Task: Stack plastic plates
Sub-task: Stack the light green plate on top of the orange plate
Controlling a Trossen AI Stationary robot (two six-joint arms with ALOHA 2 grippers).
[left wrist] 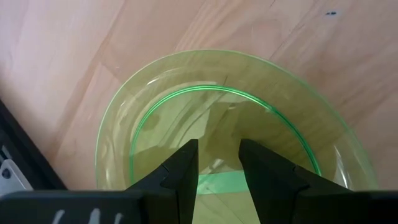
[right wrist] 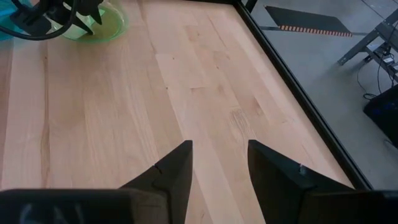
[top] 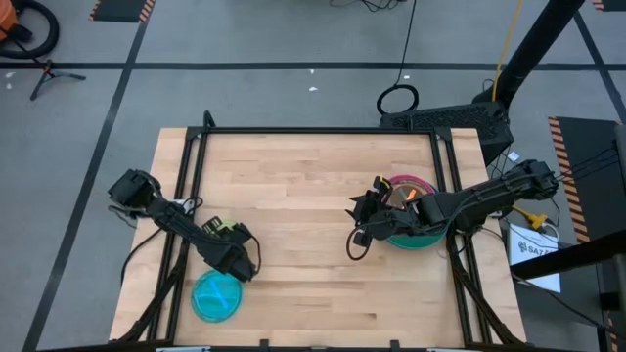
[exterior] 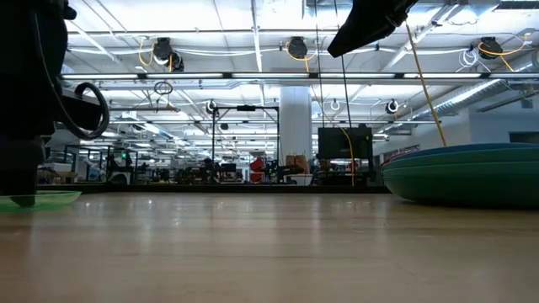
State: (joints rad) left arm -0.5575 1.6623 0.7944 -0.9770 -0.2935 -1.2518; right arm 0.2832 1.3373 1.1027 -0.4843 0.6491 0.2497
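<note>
A lime plate (left wrist: 217,118) lies flat on the table near the left edge, also seen as a thin lime plate (exterior: 42,199) in the low view. My left gripper (left wrist: 219,168) stands right over it with a narrow gap between the fingers. A cyan plate (top: 217,296) lies just nearer, beside my left gripper (top: 238,259). At the right side a stack (top: 411,238) has a large teal plate at the bottom and magenta (top: 419,183) and orange (top: 413,194) plates above. My right gripper (top: 360,223) is open beside that stack, toward the table's middle, over bare wood (right wrist: 219,165). My left gripper points down into the lime plate's hollow, near the bright green ring (left wrist: 219,185) that shows between the fingers. The fingertips hide the spot, so I cannot tell whether they touch the plate. The plate rests flat on the table.
Black frame rails (top: 196,176) run along the table's left, far and right sides. Bare wood (top: 303,235) lies between the two arms. In the right wrist view the table's edge rail (right wrist: 292,87) borders the grey floor.
</note>
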